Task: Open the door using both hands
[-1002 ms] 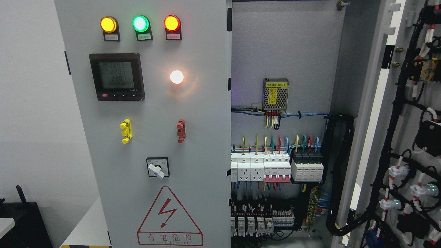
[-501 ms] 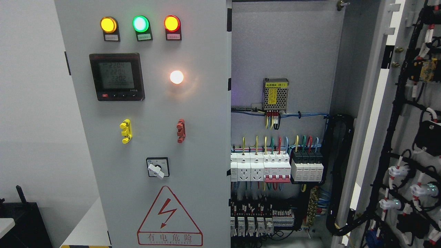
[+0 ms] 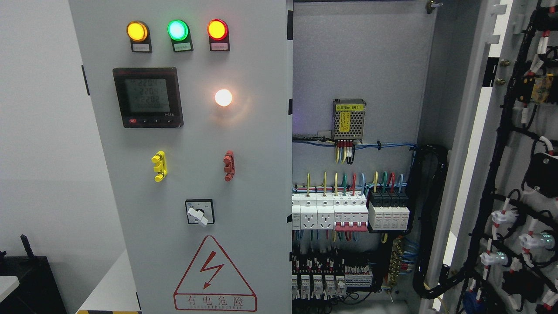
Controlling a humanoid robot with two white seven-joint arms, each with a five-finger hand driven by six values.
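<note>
A grey electrical cabinet fills the head view. Its left door (image 3: 257, 183) is closed and carries three lit lamps (image 3: 177, 30), a black meter (image 3: 147, 97), a glowing white lamp (image 3: 223, 97), a yellow handle (image 3: 159, 166), a red handle (image 3: 229, 165), a rotary switch (image 3: 199, 212) and a red hazard triangle (image 3: 213, 274). The right door (image 3: 514, 144) stands swung open at the far right, its wired inner side facing me. Neither of my hands nor any arm shows.
Inside the cabinet are a power supply (image 3: 348, 120), rows of breakers and sockets (image 3: 348, 211) and a black cable bundle (image 3: 429, 218). A white wall lies left, with a black object (image 3: 26, 279) at the lower left corner.
Only the meter's digits have changed; doors and view stay still.
</note>
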